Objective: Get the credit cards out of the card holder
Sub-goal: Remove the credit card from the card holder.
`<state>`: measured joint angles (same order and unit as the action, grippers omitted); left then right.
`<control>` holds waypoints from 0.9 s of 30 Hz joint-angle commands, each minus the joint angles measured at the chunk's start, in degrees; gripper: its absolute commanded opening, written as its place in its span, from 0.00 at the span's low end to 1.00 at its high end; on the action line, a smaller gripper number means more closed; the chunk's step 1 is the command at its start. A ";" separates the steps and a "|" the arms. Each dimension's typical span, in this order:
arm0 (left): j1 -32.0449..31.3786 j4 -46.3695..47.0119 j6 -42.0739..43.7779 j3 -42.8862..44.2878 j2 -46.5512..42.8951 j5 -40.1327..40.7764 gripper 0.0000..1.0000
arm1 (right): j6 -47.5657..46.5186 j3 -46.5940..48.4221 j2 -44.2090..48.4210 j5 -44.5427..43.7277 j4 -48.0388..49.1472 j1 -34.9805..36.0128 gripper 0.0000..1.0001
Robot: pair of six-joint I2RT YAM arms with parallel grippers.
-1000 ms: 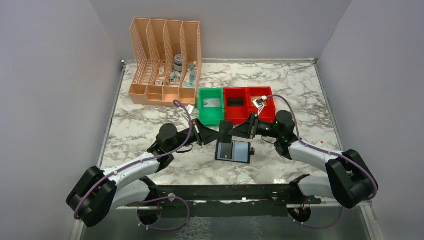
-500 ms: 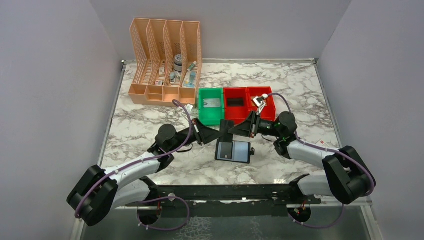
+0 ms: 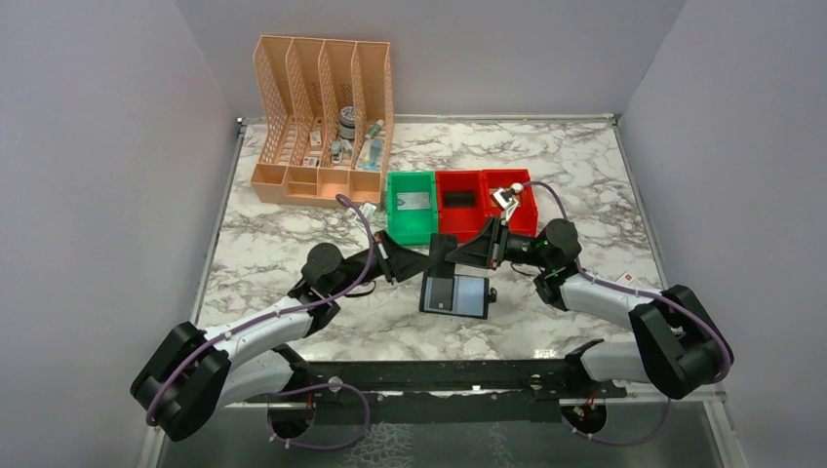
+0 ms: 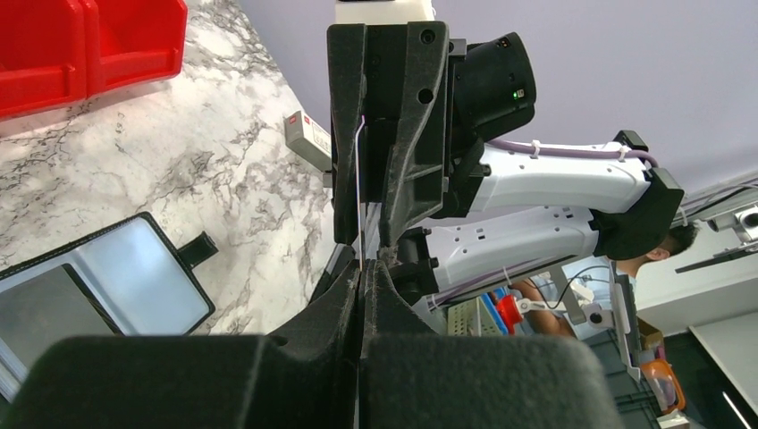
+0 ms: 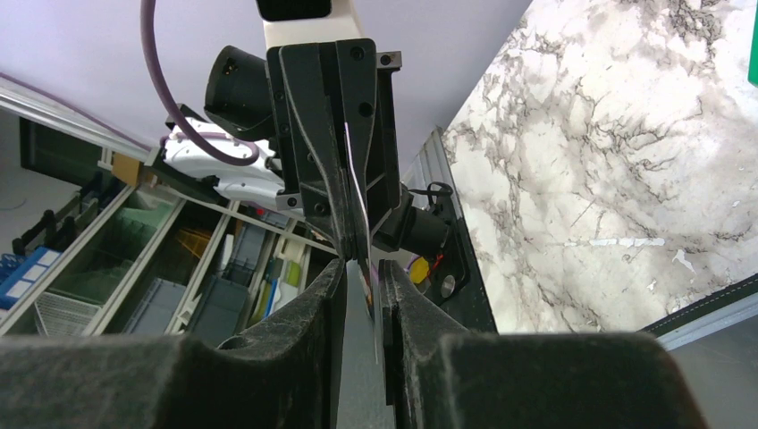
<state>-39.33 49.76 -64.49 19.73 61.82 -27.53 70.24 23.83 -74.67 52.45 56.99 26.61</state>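
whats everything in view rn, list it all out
file organizer: one, peach, back left of the table, small items inside
green bin: one, green, mid table
red bins: two, red, side by side right of the green bin; the right wrist camera above the far right one
card holder: one, black with grey-blue panels, open flat near centre
credit card: one, seen edge-on, held in the air between both pincers
white-and-red piece: one, right side of the table
table: one, grey-veined marble
left pincer: shut on the credit card
right pincer: open, a gap showing around the card
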 commanded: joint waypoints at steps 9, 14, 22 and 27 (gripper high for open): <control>0.31 3.98 -0.94 -1.54 -0.39 -1.73 0.00 | -0.71 0.12 2.20 0.43 0.38 0.02 0.01; 0.26 3.89 -1.00 -2.82 -0.78 -0.17 0.10 | -3.91 0.23 4.85 -2.66 -7.37 0.02 0.01; 0.31 2.39 -0.34 -3.02 -0.86 1.04 0.45 | -9.51 1.61 7.77 -5.78 -15.78 0.02 0.01; 0.40 -3.77 2.05 -2.68 -3.60 3.56 0.72 | -18.67 4.61 12.59 -13.93 -30.42 0.02 0.01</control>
<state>-39.31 50.11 -65.06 16.91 61.12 -26.98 60.38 24.86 -66.17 46.41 38.79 26.79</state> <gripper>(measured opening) 0.634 0.015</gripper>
